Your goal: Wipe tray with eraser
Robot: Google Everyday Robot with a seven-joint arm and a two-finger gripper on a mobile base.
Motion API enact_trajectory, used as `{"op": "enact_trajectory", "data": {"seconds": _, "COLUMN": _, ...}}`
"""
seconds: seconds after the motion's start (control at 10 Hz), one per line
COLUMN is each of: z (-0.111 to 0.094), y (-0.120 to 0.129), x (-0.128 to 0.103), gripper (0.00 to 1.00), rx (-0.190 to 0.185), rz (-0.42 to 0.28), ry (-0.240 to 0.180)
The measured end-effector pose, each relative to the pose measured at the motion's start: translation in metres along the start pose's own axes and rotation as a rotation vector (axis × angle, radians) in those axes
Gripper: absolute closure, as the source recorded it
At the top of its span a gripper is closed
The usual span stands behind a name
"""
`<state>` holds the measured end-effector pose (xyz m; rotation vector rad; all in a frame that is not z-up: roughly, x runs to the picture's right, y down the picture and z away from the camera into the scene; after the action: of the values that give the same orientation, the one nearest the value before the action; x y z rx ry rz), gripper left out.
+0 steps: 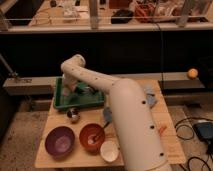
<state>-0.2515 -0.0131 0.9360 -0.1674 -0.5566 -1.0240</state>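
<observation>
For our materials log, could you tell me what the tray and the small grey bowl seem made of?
The tray: likely plastic, uniform matte green. The small bowl: probably metal, shiny grey glints. The hand is above the tray.

Dim, warm light. Wooden worktop lower centre, on speckled floor. Behind it a grey ledge runs across mid frame, w/ dark panel above. Cluttered bench along top, metal rail in front. Black cables lower right. Gripper centre-left of frame.
</observation>
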Motion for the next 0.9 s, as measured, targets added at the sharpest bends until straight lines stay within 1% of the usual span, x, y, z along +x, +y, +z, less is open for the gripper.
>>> {"op": "enact_trajectory", "data": {"seconds": 0.2, "z": -0.001, "y": -0.001, "x": -0.022, "gripper": 1.0, "rx": 0.007, "rz": -0.04, "ry": -0.037}}
{"op": "enact_trajectory", "data": {"seconds": 0.3, "z": -0.001, "y": 0.005, "x": -0.035, "gripper": 1.0, "rx": 0.001, "rz": -0.065, "ry": -0.058}}
{"op": "enact_trajectory", "data": {"seconds": 0.4, "z": -0.001, "y": 0.011, "x": -0.049, "gripper": 1.0, "rx": -0.01, "rz": -0.094, "ry": -0.067}}
{"op": "enact_trajectory", "data": {"seconds": 0.5, "z": -0.001, "y": 0.016, "x": -0.059, "gripper": 1.0, "rx": -0.019, "rz": -0.108, "ry": -0.072}}
{"op": "enact_trajectory", "data": {"seconds": 0.6, "z": -0.004, "y": 0.026, "x": -0.062, "gripper": 1.0, "rx": -0.03, "rz": -0.103, "ry": -0.066}}
{"op": "enact_trajectory", "data": {"seconds": 0.7, "z": -0.008, "y": 0.037, "x": -0.058, "gripper": 1.0, "rx": -0.039, "rz": -0.086, "ry": -0.054}}
{"op": "enact_trajectory", "data": {"seconds": 0.8, "z": -0.013, "y": 0.047, "x": -0.051, "gripper": 1.0, "rx": -0.045, "rz": -0.067, "ry": -0.039}}
{"op": "enact_trajectory", "data": {"seconds": 0.9, "z": -0.02, "y": 0.063, "x": -0.039, "gripper": 1.0, "rx": -0.054, "rz": -0.04, "ry": -0.013}}
